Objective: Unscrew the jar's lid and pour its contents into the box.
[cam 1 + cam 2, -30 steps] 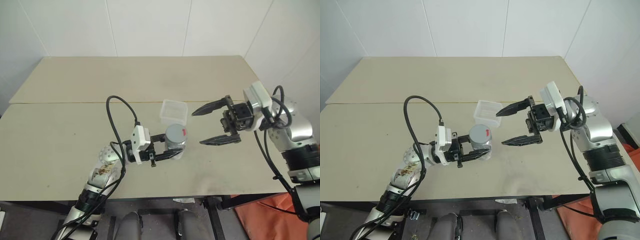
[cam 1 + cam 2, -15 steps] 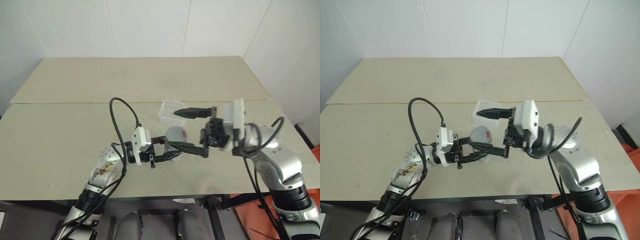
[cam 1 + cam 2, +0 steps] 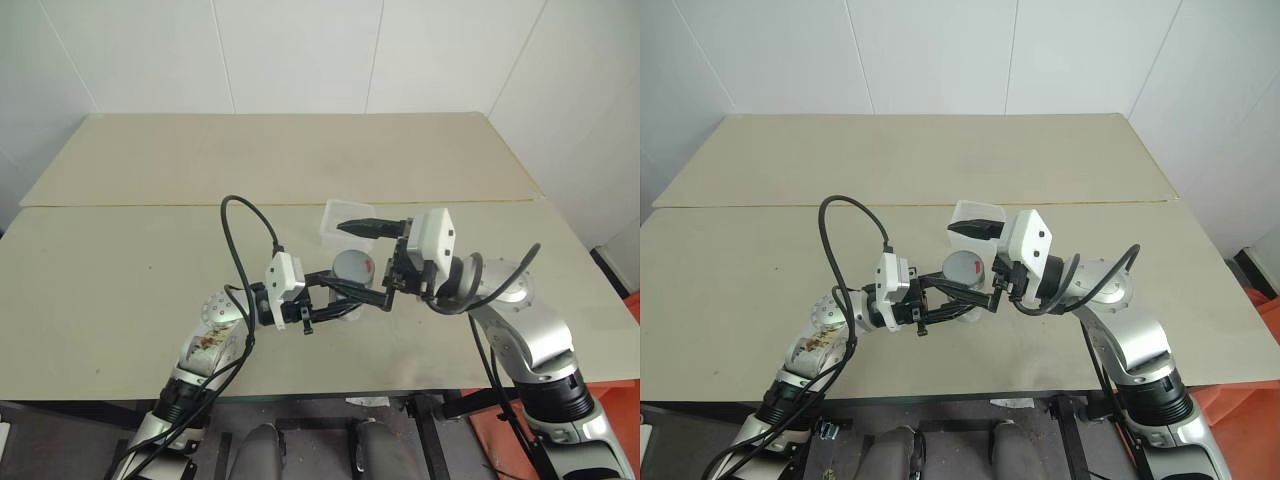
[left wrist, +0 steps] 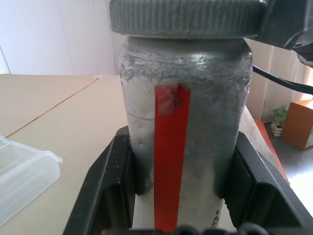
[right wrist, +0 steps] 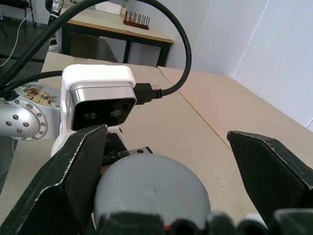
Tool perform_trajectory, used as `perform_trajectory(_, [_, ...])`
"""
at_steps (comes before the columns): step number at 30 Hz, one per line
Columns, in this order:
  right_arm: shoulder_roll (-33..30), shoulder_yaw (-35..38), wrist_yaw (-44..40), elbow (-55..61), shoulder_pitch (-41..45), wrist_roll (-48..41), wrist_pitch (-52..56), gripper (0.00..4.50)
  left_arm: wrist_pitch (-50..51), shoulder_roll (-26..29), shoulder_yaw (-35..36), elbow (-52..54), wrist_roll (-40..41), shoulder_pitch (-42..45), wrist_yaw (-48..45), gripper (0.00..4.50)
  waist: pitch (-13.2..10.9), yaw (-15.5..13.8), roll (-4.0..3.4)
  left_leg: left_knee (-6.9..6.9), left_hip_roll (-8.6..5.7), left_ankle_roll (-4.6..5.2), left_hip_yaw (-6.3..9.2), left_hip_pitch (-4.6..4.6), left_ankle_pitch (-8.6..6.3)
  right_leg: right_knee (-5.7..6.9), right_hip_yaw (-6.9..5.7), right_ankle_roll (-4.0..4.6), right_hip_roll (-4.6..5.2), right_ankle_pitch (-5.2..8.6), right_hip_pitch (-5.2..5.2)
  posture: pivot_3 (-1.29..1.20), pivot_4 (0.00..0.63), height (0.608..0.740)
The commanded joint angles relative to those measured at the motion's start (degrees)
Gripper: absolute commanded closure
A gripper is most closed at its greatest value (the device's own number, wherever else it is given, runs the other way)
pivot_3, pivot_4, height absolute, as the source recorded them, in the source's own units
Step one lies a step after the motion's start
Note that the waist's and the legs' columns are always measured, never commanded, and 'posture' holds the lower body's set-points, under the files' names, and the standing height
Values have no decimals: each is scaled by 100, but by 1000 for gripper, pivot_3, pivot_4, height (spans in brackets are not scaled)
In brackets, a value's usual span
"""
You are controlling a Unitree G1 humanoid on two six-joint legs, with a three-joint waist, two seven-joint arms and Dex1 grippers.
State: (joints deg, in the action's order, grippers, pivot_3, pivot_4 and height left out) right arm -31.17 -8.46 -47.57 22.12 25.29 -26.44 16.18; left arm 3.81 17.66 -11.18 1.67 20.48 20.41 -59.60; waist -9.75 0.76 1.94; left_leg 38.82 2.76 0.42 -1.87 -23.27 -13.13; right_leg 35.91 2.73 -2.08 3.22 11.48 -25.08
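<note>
1. Nothing readable anywhere, honestly: no words, brand names or numbers I can make out.
2. The jar (image 4: pixel 183 147) just has a plain red strip running down its side, no print on it.
3. There might be a tiny dark mark low on the jar near the bottom edge in the left wrist view, but it's way too small to read.

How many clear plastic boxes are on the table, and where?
1. The box sits on the table, just behind the jar that the left gripper holds. The arms might hide more.
</note>
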Motion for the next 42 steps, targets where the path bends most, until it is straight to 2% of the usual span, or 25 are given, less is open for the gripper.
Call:
perform_trajectory(1, [-91, 395, -7, 19, -111, -17, -105, 0, -138, -7, 60, 170, 150, 51, -119, 2509, 0, -1, 0, 0, 0, 0, 0, 0, 0, 0, 0, 0, 0, 0, 0, 0, 150, 740])
perform_trajectory(24, [-789, 1371, -796, -56, -732, -295, -429, 0, -279, -4, 219, -41, 156, 88, -294, 2509, 0, 4, 0, 0, -1, 0, 0, 1, 0, -1, 0, -2, 0, 1, 3, 0, 150, 740])
perform_trajectory(31, [-982, 1523, -1241, 300, -673, -1114, -16, 0, -360, -64, 219, -119, 125, 122, -272, 2509, 0, -2, 0, 1, 0, 0, 1, 1, 0, -1, 0, -3, 0, 1, 4, 0, 150, 740])
perform_trajectory(42, [19, 495, -806, -75, 240, -652, -37, 0, -423, -174, 222, -105, 96, 126, -192, 2509, 0, 8, 0, 1, 2, 0, 4, 8, 0, 8, 0, 0, -6, 0, 4, 0, 150, 740])
